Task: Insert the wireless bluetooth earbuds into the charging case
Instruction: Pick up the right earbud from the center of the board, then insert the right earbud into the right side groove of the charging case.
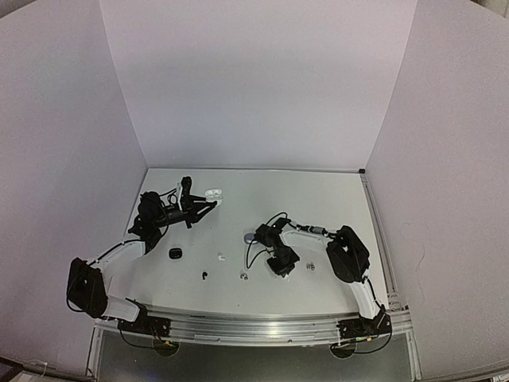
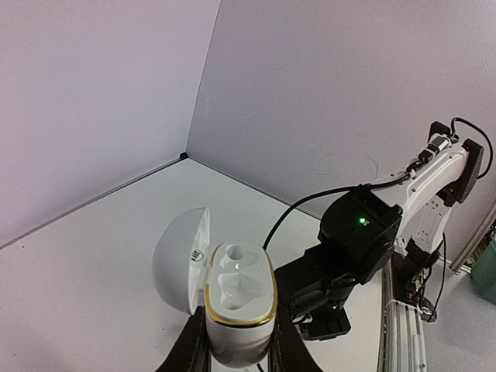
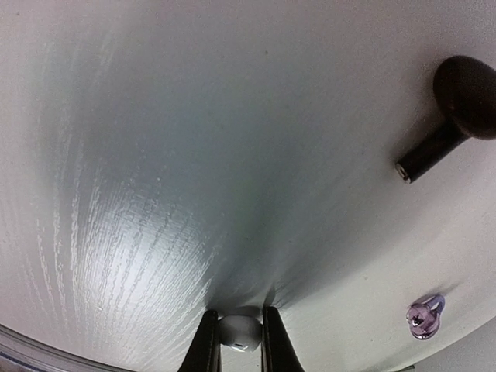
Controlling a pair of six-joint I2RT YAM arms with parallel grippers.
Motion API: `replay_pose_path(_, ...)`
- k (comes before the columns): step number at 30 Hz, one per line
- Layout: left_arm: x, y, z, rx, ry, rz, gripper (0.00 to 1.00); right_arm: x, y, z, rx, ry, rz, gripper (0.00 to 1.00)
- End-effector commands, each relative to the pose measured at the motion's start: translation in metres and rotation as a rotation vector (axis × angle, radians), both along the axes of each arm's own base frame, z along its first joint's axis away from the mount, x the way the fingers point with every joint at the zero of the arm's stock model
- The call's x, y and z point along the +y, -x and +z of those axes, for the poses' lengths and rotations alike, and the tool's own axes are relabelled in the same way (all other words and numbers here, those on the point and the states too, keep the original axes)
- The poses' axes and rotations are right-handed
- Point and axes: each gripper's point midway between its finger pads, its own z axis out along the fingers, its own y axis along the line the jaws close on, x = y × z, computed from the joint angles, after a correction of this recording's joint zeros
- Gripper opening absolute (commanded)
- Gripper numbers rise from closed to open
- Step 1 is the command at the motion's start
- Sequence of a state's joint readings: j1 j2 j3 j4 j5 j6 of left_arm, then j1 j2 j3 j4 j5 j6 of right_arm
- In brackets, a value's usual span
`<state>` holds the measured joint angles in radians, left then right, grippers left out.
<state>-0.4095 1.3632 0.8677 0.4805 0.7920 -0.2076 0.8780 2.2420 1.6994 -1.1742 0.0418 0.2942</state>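
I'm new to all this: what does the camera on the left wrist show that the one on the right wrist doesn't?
Only the left wrist view: the left hand gripping an open white case, its wells empty, with the other arm and the walls behind.
Only the right wrist view: the right hand gripping a white earbud on the table, plus a black earbud and a purplish earbud lying nearby.
Both: the white table and a hand shut on something white.
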Motion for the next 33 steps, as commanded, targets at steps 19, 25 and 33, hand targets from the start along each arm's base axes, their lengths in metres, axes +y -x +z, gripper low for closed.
replay_pose_path(19,-0.012,0.037,0.001,-0.242,0.104,-0.137,0.0,0.116,-0.091,0.343,-0.815,-0.926,-0.125,0.0)
replay_pose_path(25,-0.02,0.056,0.001,-0.351,0.101,-0.229,0.0,0.156,-0.071,0.378,-0.909,-1.133,0.017,0.0)
replay_pose_path(33,-0.022,0.061,0.003,-0.401,0.083,-0.238,0.0,0.18,-0.054,0.395,-0.956,-1.293,0.124,0.0)
